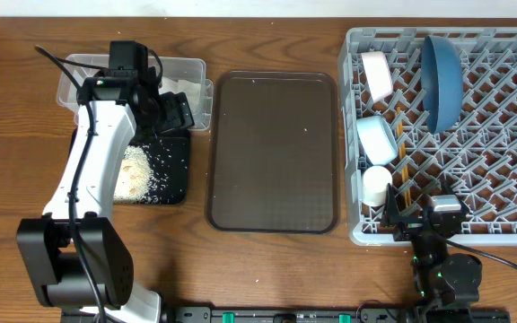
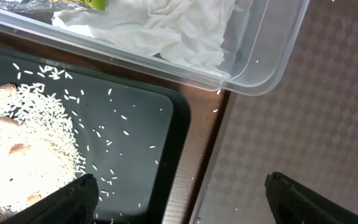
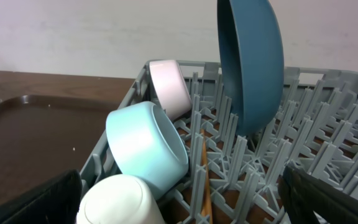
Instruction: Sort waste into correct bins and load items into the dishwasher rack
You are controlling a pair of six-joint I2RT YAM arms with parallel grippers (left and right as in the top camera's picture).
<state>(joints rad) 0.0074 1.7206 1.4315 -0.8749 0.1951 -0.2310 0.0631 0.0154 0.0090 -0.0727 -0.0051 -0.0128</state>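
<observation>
The clear tub [image 1: 200,63] holds crumpled white tissue [image 2: 166,31] and the yellow-green wrapper [image 2: 79,3]. The black tray [image 1: 173,170] below it carries a pile of rice [image 1: 135,175], also in the left wrist view [image 2: 23,149]. My left gripper [image 1: 173,112] is open and empty over the black tray's right edge [image 2: 179,202]. The grey rack [image 1: 510,179] holds the dark-blue bowl [image 1: 442,81], cream bowl [image 1: 377,74], light-blue bowl [image 1: 377,139], white cup [image 1: 375,186] and a chopstick [image 1: 402,166]. My right gripper [image 1: 420,220] is open and empty at the rack's front edge [image 3: 185,205].
The brown serving tray [image 1: 272,152] lies between the bins and the rack, with a few stray rice grains on it. In the right wrist view the cup [image 3: 120,202] and light-blue bowl [image 3: 145,146] stand just ahead of the fingers.
</observation>
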